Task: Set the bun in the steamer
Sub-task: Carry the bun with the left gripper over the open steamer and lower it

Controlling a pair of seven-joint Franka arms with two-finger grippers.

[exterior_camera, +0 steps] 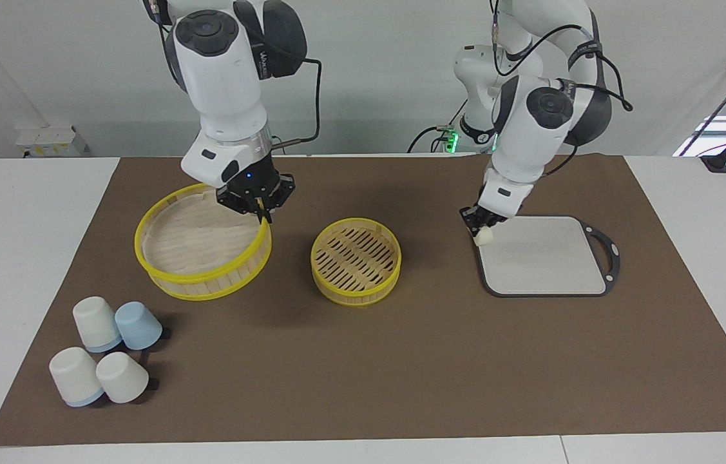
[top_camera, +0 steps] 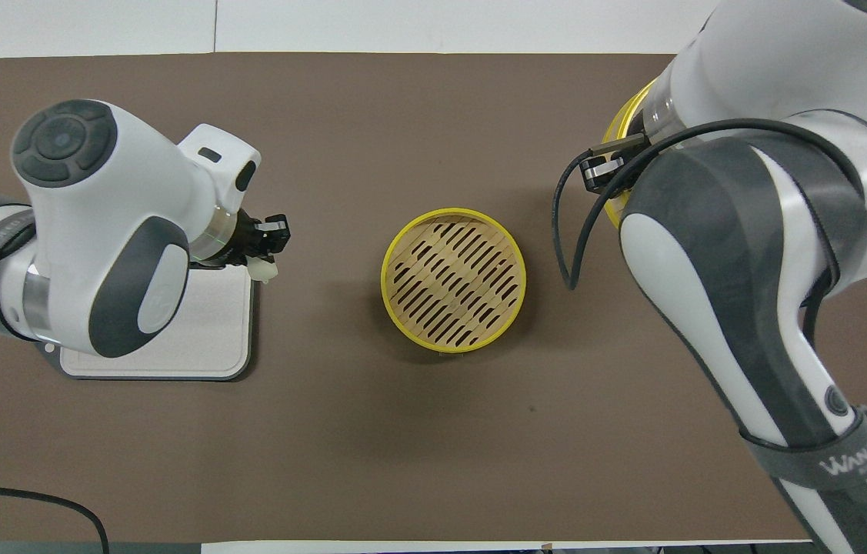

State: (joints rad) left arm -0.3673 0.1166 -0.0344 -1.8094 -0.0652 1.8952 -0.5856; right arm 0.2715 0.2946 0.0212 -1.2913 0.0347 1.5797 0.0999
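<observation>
Left gripper [exterior_camera: 481,227] fingers grasp the bun [exterior_camera: 484,238] at the board [exterior_camera: 546,254] corner; transfer to the empty steamer [exterior_camera: 355,261] remains. Right gripper [exterior_camera: 258,205] fingers clench the lid [exterior_camera: 203,241] rim.

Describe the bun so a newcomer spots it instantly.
Find the grey board at the left arm's end of the brown mat. At its corner toward the steamer, the left gripper holds the bun: a small cream-white lump, far smaller than the cups.
</observation>
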